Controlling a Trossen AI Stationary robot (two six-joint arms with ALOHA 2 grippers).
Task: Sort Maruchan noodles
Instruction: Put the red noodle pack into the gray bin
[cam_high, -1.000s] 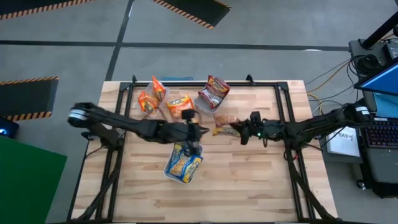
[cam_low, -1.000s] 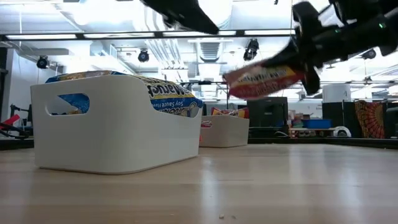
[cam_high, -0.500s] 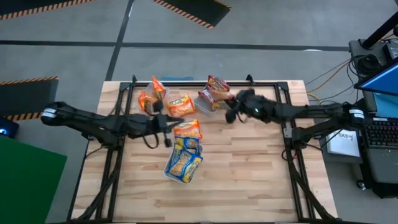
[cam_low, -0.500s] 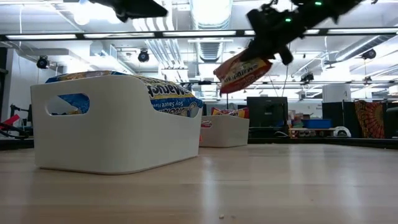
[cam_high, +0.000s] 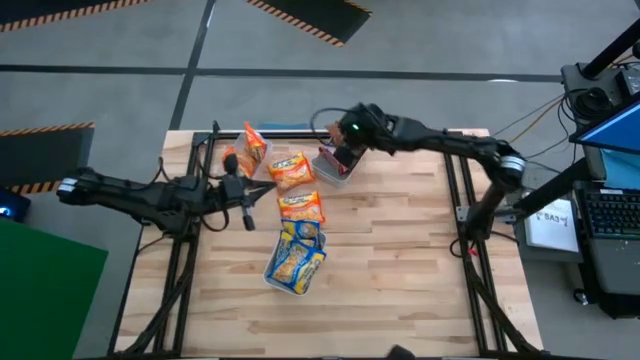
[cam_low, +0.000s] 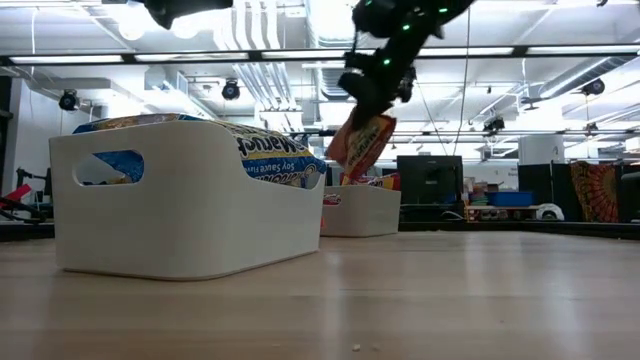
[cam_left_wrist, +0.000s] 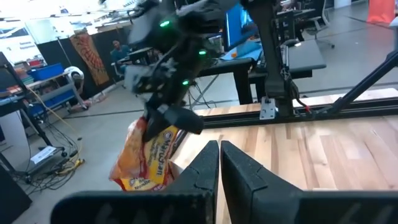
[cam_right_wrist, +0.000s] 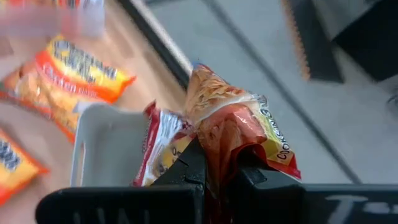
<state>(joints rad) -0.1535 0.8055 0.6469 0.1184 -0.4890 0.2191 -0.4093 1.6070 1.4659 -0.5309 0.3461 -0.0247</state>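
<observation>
Dark-red packet: a crinkly dark red Maruchan packet (cam_right_wrist: 233, 134) hangs pinched in the right gripper (cam_high: 345, 148), over the far tray (cam_high: 334, 167) at the far middle of the table (cam_high: 400, 290).
Right gripper: clamped on that packet's edge, so the packet dangles below the fingers (clearest in the low view (cam_low: 362, 148)).
Far tray: another dark red packet (cam_right_wrist: 163, 144) already lies inside it.
Near tray: a white tray (cam_low: 190, 215) at the near middle holds blue-and-yellow packets (cam_high: 295, 262).
Loose packets: orange packets (cam_high: 291, 170) lie on the wood left of the far tray, one (cam_high: 301, 207) just beyond the near tray.
Left gripper: closed and empty (cam_high: 243, 192), hovering at the left, near the orange packets.
Risk: held by one edge, the packet may swing; released off-centre, it could catch the tray rim and slide onto the table.
Views: the high view hides the held packet under the arm; the right wrist view shows it above the tray's opening, the low view shows its height over the rim.
</observation>
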